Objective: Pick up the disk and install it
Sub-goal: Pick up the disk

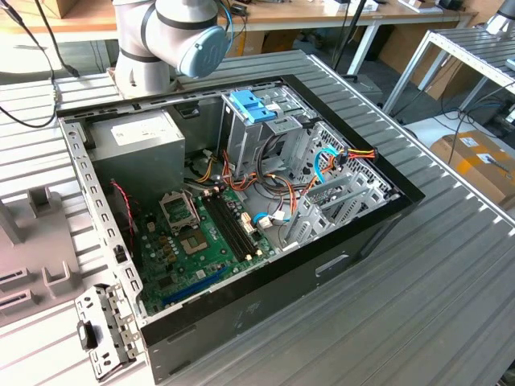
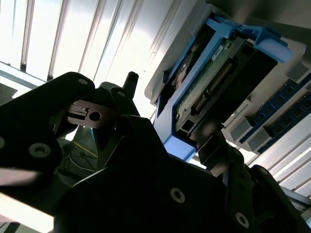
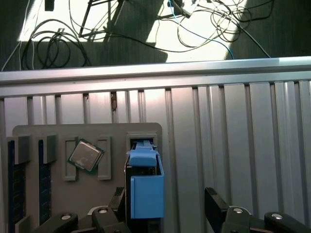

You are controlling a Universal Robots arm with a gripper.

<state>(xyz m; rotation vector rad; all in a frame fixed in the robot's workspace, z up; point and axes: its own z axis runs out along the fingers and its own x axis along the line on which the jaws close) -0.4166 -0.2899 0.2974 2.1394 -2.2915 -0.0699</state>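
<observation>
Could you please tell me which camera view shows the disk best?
The second wrist view: the disk shows its connector side and blue carrier close up. The first wrist view shows its blue end standing in a grey holder.

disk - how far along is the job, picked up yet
Done: nothing yet; the disk stands on edge in a slot of the grey tray in the first wrist view. In hand: the jaws straddle it, open, gap on one side. Left: the pick-up and the install in the computer case.
</observation>
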